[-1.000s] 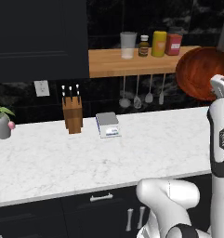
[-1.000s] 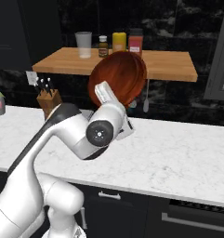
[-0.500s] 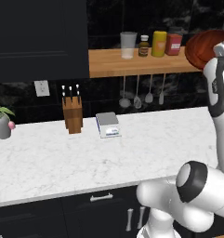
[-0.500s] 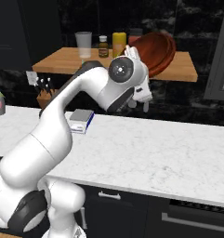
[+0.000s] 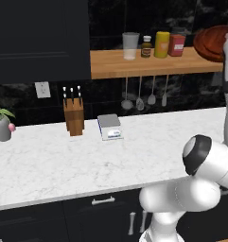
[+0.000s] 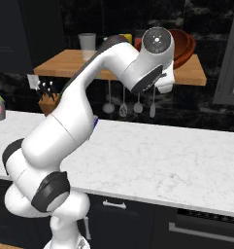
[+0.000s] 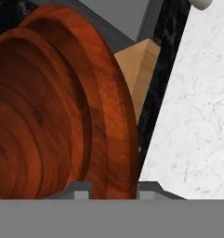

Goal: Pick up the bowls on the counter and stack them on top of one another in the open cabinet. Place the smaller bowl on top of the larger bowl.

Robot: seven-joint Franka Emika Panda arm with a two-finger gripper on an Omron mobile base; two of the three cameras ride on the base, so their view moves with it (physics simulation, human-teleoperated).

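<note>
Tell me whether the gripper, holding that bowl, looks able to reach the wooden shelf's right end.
Probably yes: the gripper already holds the glossy reddish-brown bowl over the light wooden shelf's right end, with the jars standing further left.

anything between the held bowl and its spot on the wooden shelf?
Nothing visible. The bowl sits between the fingers, already over the right end of the shelf; the jars stand further left.

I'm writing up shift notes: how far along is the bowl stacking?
In hand: the gripper clamps a reddish-brown bowl by its rim, raised beside the wooden shelf. Done: unclear; the hand view shows two nested rims, possibly a second bowl. Left: set it down, release, confirm smaller sits on larger.
</note>
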